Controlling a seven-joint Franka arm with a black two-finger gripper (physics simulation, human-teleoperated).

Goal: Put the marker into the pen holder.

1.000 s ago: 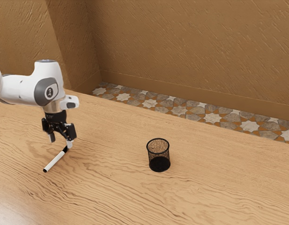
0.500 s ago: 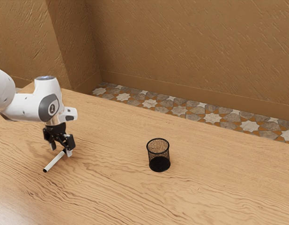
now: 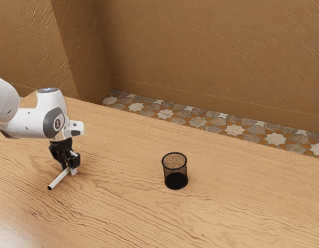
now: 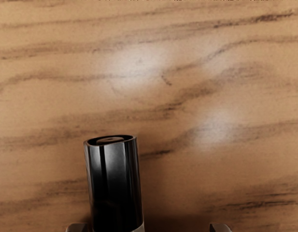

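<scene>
Reaches in from nine o'clock in the exterior view with a single white arm [image 3: 36, 123], hence no choice of a nearer hand. Holds the jaws low over the wooden surface [image 3: 226, 206], pointing down and standing apart, one on each side of the marker [image 3: 57, 180], not clamped on it. Rests the marker on the surface, its long axis slanting from the jaws toward about half past seven at the white end, and toward about half past one at the black end [image 4: 115, 186], under the hand. In the wrist view, runs roughly square across the closing line, but off centre, much nearer one jaw than the other. Seems to call next for closing straight across that long axis, perhaps after a small sideways centring, to avoid shoving or rolling the marker. Sets the pen holder [image 3: 176, 181] well apart from the jaws, toward three o'clock in the exterior view, upright, mouth up. Likely needs, after a lift, a turn of the marker toward vertical above that mouth.
</scene>
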